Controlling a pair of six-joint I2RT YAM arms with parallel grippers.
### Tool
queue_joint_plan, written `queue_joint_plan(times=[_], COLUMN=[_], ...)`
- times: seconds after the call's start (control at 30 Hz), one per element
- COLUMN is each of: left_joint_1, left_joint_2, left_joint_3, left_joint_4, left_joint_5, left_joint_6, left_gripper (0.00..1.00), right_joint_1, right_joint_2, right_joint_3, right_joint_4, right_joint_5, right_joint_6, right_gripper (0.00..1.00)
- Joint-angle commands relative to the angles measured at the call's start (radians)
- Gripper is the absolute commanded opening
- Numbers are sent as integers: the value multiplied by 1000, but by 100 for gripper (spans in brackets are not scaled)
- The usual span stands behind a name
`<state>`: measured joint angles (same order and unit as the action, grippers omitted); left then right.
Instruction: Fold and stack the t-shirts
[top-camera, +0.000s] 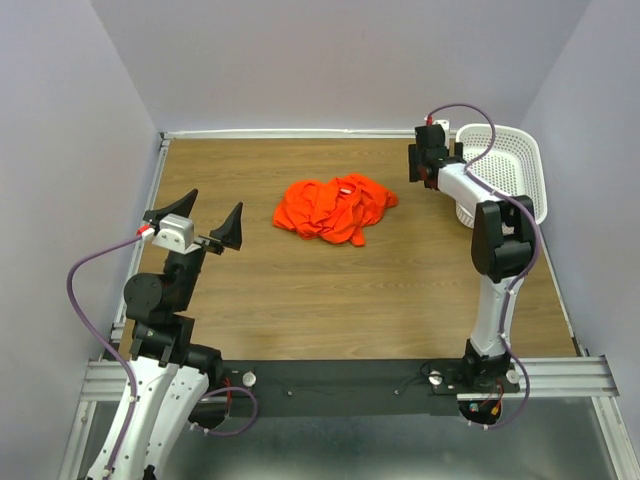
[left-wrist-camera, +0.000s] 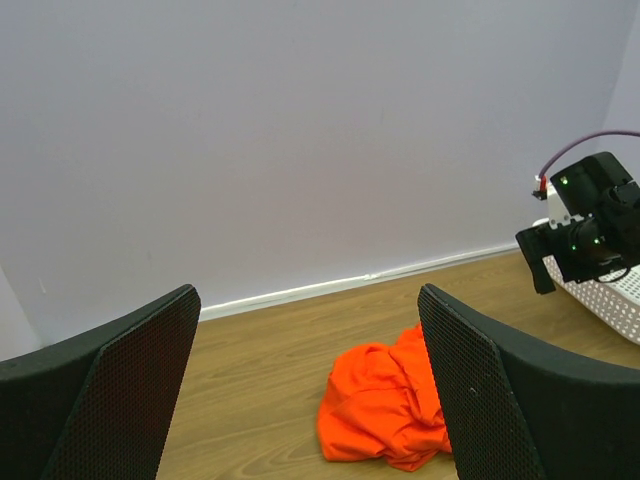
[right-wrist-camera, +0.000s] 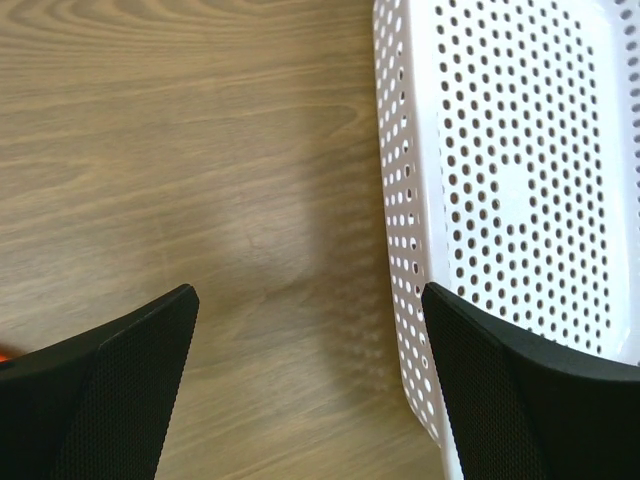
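Pale lavender walls close in three sides, matte and bare, with a white strip along their foot. Below them lies the table, a smooth wood-grain top in warm brown with long streaks running across it, edged by a metal rail on the side where my arms are bolted.

Just off the right side of my right hand stands the basket, white hard plastic, its walls and floor punched with rows of small round holes and its rim rounded at the corners. In my right wrist view, its near wall runs down past my right finger.

The t-shirt lies crumpled in a loose heap on the table, soft orange-red cloth full of folds and ridges, no print showing. It sits ahead and to the right of my left hand, apart from it, and to the left of my right hand, where only a sliver of orange reaches the edge of that wrist view.

My left hand hangs above the table with its black, mesh-textured fingers spread wide, holding and touching nothing. My right hand points down at bare wood, fingers equally wide apart, empty as well.
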<state>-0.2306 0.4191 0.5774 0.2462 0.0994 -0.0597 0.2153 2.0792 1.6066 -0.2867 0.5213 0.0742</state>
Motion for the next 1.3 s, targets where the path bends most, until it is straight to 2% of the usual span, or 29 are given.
queue_joint_plan(times=[0.0,0.13,0.3,0.63,0.67,0.7,0.73,0.77,0.8,0.83,0.9,0.97,1.03,1.07,1.17,1.2,1.27], left_joint_1=[-4,-4,-4,-6,-6,-6,-4,-6,-6,-6,-4,-3,-6,-13,-61,-105,-151], left_joint_2=[-6,-9,-9,6,10,15,23,32,61,79,169,259,435,563,743,856,906], left_joint_3=[-8,-7,-8,-7,-10,-10,-11,-11,-11,-10,4,39,71,108,203,243,281], left_joint_4=[24,24,24,25,27,28,30,37,42,45,54,51,25,-5,-105,-120,-120], left_joint_5=[17,19,16,25,28,29,42,52,63,92,169,236,292,308,266,223,136], left_joint_6=[1,1,3,0,-5,-6,-11,-17,-29,-61,-115,-201,-277,-345,-410,-413,-393], left_gripper=[98,98,98,98,98,98,98,98,98,98,98,92,87,81,76,76,77], right_joint_1=[-1,-4,-16,-39,-39,-40,-39,-39,-37,-33,-22,-22,-21,-21,-21,-22,-21], right_joint_2=[-7,-18,-22,-90,-108,-137,-175,-224,-354,-410,-541,-597,-633,-640,-663,-659,-644], right_joint_3=[-39,-66,-56,-106,-108,-108,-129,-178,-224,-303,-350,-401,-427,-459,-505,-526,-540], right_joint_4=[29,32,40,40,21,-39,-93,-109,-111,-103,-77,-49,-43,-40,-17,10,23], right_joint_5=[132,79,187,145,67,-98,-481,-664,-837,-1065,-1179,-1270,-1360,-1386,-1439,-1449,-1452], right_joint_6=[-7,-33,-56,-48,-136,-213,-285,-353,-493,-545,-626,-601,-548,-515,-476,-452,-433], right_gripper=[99,98,98,99,99,100,99,97,93,91,90,90,88,88,88,88,87])
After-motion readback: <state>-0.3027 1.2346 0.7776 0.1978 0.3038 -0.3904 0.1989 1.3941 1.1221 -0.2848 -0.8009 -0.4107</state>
